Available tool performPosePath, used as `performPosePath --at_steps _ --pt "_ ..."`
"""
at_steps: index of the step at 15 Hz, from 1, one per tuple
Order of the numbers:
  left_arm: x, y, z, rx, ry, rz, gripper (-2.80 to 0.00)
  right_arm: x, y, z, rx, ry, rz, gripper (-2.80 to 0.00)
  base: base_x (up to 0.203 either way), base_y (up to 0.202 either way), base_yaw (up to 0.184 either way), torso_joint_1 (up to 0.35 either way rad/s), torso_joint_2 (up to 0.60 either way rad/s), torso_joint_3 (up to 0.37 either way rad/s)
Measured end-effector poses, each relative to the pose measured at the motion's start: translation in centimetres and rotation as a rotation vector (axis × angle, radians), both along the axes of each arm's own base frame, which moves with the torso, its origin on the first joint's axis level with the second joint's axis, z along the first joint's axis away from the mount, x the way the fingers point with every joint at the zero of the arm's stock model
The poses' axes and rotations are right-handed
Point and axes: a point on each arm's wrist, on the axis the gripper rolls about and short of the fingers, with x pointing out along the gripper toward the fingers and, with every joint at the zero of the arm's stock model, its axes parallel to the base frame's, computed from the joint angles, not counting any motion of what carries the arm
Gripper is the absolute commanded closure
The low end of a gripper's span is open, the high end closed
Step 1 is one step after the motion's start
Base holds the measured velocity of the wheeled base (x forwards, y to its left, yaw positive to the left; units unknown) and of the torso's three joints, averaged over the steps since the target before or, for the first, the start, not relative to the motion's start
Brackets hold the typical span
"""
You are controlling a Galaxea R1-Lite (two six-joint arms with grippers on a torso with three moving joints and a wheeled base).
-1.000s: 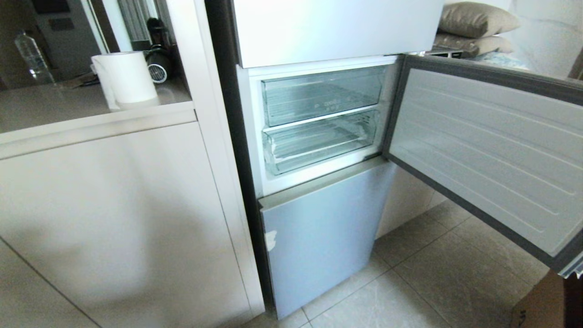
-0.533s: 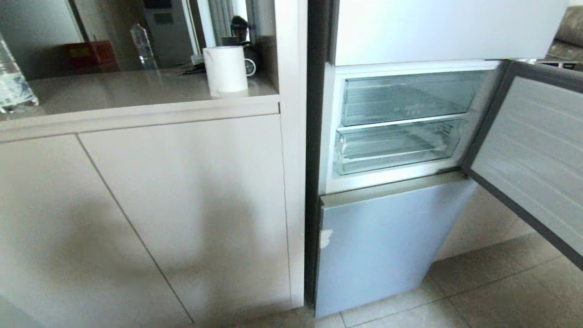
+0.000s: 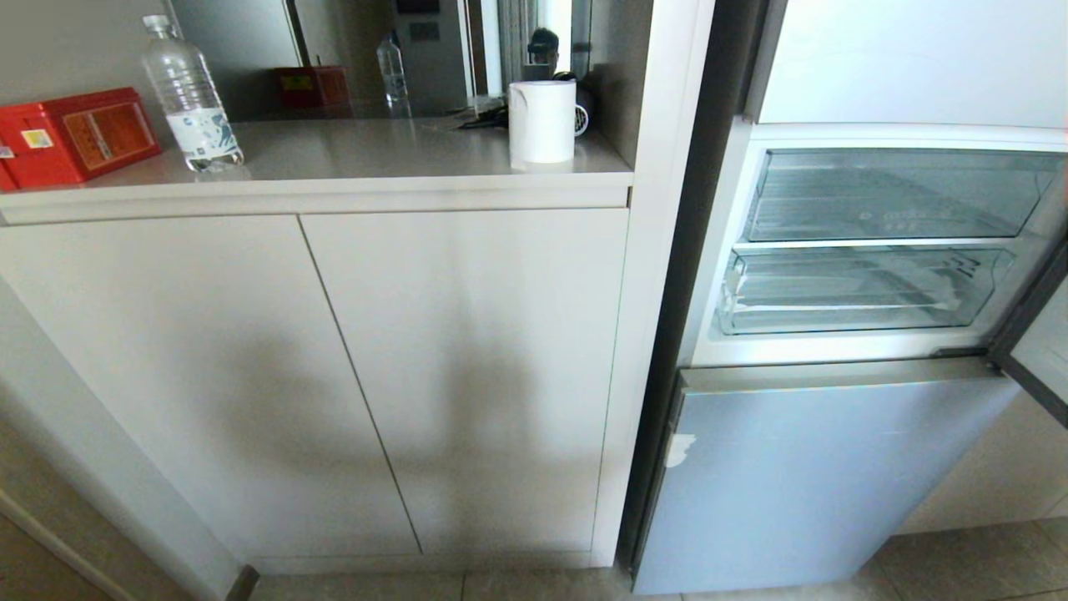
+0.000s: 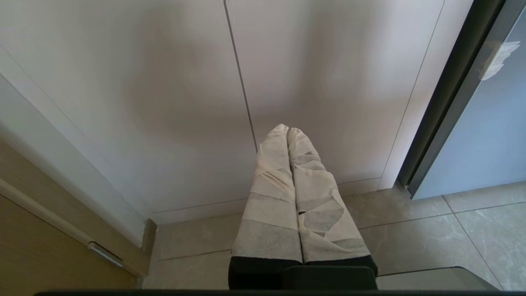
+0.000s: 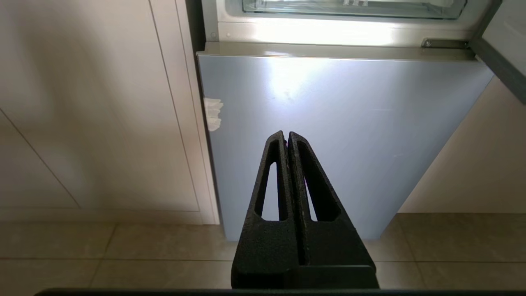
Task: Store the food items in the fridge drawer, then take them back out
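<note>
Left gripper (image 4: 287,130): tape-wrapped fingers (image 4: 271,193) pressed together tip to tip, clenched, grasping nothing, touching nothing; hanging in front of the cabinet (image 4: 320,74), left of the fridge, above the floor (image 4: 452,222).

Right gripper (image 5: 287,134): black fingers (image 5: 316,193) closed flat against each other, clenched, empty; pointed at the blue door (image 5: 349,135) of the fridge, apart from it.

Drawer (image 3: 851,292): lower of two clear trays inside the open fridge compartment, directly above the blue door (image 3: 818,467), below the upper bin (image 3: 893,196); pushed in, whitish scuff at its left front corner. No red-orange food visible inside.

Left of the fridge, on the counter (image 3: 350,154): white paper roll, bottle (image 3: 190,96), red box (image 3: 75,133).
</note>
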Motion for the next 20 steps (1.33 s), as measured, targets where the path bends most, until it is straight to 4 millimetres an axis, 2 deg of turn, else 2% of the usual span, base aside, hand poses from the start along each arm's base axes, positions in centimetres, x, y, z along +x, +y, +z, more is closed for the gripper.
performPosePath --at_steps 3,4,5,8,10,12,15,18,20 --pt "0.0 0.0 0.0 0.000 0.000 -0.001 0.00 -0.1 0.0 0.2 0.008 0.003 -0.002 0.00 0.000 0.000 0.000 0.000 0.00 0.000" --pt "0.0 0.0 0.0 0.000 0.000 0.000 0.00 -0.3 0.0 1.3 0.023 -0.023 0.000 0.00 0.000 0.000 0.000 0.000 0.00 0.000" --pt "0.0 0.0 0.0 -0.001 0.000 0.001 0.00 -0.4 0.0 2.6 0.051 -0.034 0.002 -2.80 0.000 0.000 0.000 0.000 0.00 0.000" --pt "0.0 0.0 0.0 -0.001 0.000 0.000 0.00 1.1 0.0 7.4 0.165 0.019 0.016 -2.80 0.000 0.000 0.000 0.000 0.00 0.000" --pt "0.0 0.0 0.0 -0.001 0.000 0.000 0.00 4.1 0.1 9.8 0.216 0.097 0.053 -2.80 0.000 0.000 0.000 0.000 0.00 0.000" --pt "0.0 0.0 0.0 -0.001 0.000 0.000 0.00 8.6 0.4 11.4 0.240 0.178 0.115 -2.80 0.000 0.000 0.000 0.000 0.00 0.000" --pt "0.0 0.0 0.0 -0.001 0.000 0.000 0.00 15.8 0.6 11.6 0.236 0.259 0.190 -2.80 0.000 0.000 0.000 0.000 0.00 0.000" --pt "0.0 0.0 0.0 -0.001 -0.001 0.000 0.00 23.3 0.8 10.4 0.216 0.241 0.230 -2.80 0.000 0.000 0.000 0.000 0.00 0.000" --pt "0.0 0.0 0.0 -0.001 -0.001 0.000 0.00 27.5 0.9 9.3 0.169 0.188 0.248 -2.80 0.000 0.000 0.000 0.000 0.00 0.000"
